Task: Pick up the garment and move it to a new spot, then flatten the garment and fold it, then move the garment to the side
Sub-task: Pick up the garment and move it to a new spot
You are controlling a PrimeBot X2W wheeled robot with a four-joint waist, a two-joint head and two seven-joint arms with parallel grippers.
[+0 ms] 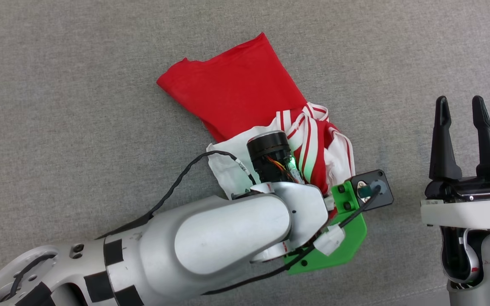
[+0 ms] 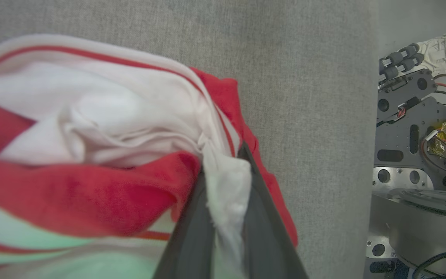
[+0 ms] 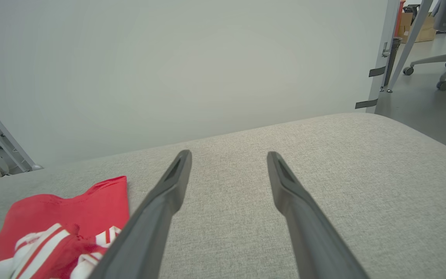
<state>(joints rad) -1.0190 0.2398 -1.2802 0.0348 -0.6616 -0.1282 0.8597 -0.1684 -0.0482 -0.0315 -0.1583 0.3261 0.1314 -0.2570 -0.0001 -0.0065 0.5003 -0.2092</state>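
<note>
One garment (image 1: 236,89) is lying crumpled on grey fabric (image 1: 58,85), the left gripper (image 2: 223,157) pinching its white cloth while the right gripper (image 1: 459,102) is hovering spread nearby.

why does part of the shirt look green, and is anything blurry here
Head view: sharp, evenly lit; a green light at the left wrist tints white stripes of the garment. Left wrist view: the same green cast at lower left; the cloth and the left gripper, close to the lens, look soft. Right wrist view: flat light, no glare; the right gripper blurs toward the bottom edge.
</note>
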